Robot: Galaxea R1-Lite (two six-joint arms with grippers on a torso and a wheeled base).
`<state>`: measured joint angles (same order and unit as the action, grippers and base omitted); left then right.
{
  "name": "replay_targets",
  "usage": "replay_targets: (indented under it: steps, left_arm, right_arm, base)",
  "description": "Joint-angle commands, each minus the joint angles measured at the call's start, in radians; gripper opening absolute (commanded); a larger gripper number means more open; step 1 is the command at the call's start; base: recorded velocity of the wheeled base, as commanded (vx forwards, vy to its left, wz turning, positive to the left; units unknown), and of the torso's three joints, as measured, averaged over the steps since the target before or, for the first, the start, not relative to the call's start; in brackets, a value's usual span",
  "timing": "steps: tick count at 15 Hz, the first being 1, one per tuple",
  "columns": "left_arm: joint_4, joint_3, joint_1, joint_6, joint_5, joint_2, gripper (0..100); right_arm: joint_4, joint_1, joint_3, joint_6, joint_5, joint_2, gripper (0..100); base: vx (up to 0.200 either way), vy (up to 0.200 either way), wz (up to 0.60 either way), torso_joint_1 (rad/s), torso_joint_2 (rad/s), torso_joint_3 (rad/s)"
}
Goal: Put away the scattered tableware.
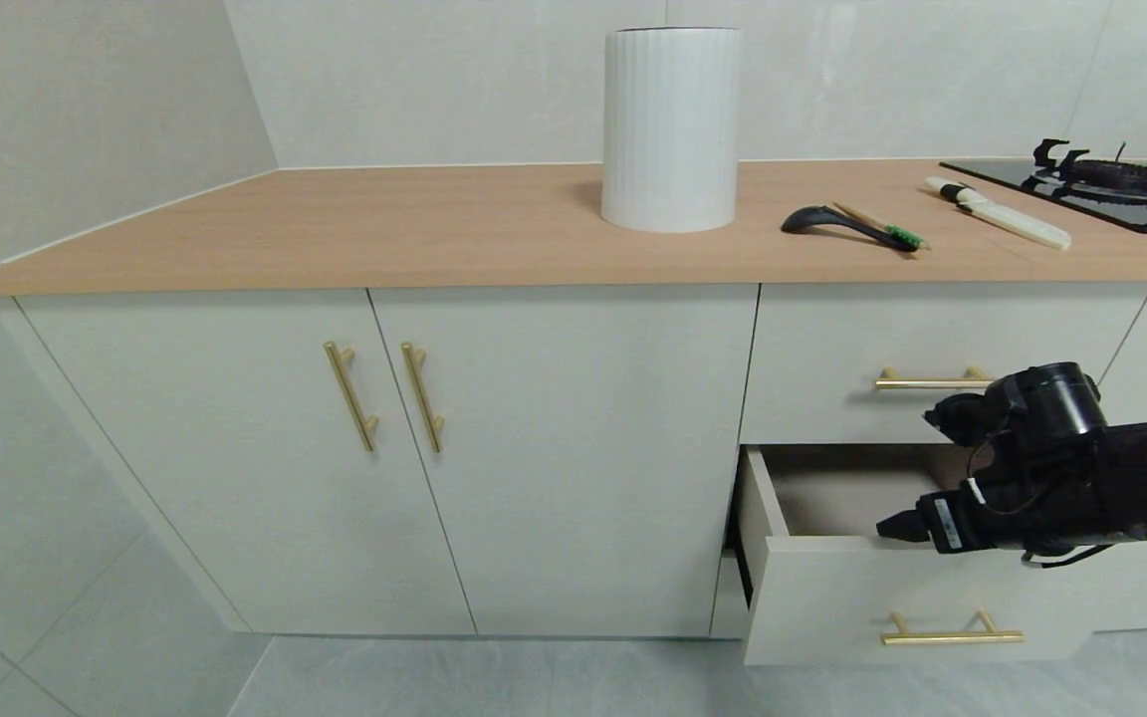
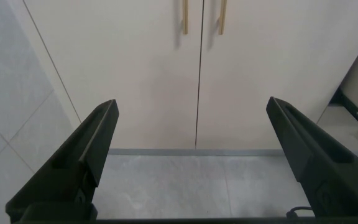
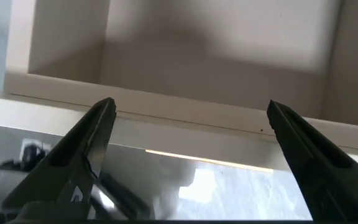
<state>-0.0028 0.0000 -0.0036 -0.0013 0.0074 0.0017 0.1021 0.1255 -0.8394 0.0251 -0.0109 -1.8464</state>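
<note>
The wooden desk [image 1: 335,229] ran along the tiled wall above pale cupboard doors [image 1: 554,448] with brass handles. Under its right part the lower drawer [image 1: 832,588] stood pulled out, its bare pale floor showing. A tall white ribbed container [image 1: 670,129] stood upright on the desk, its inside hidden. A black hob [image 1: 1111,184] sat at the far right. The right hand [image 3: 190,106] hung at the open drawer's front, spread wide and holding nothing. The left hand [image 2: 191,106], likewise wide, faced the cupboard doors low down. Between container and hob lay a white knife [image 1: 1002,214], a black ladle [image 1: 832,224] and, against it, a green-tipped stick [image 1: 906,237].
</note>
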Motion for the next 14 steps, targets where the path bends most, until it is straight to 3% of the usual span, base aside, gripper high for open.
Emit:
replay_targets:
  steps: [1, 11, 14]
  left_arm:
    - [0.0, 0.0, 0.001, 0.0, 0.0, 0.0, 100]
    - [0.0, 0.0, 0.001, 0.0, 0.0, 0.001, 100]
    - [0.001, 0.0, 0.001, 0.0, 0.0, 0.001, 100]
  right_arm:
    - [-0.038, 0.002, 0.029, 0.003, -0.001, 0.049, 100]
    - [-0.061, 0.039, 0.359, 0.003, -0.021, 0.34, 100]
    - [-0.081, 0.046, 0.402, 0.003, -0.024, 0.395, 100]
  base:
    - [0.0, 0.0, 0.0, 0.0, 0.0, 0.0]
    - [0.0, 0.0, 0.0, 0.0, 0.0, 0.0]
    - [0.0, 0.0, 0.0, 0.0, 0.0, 0.0]
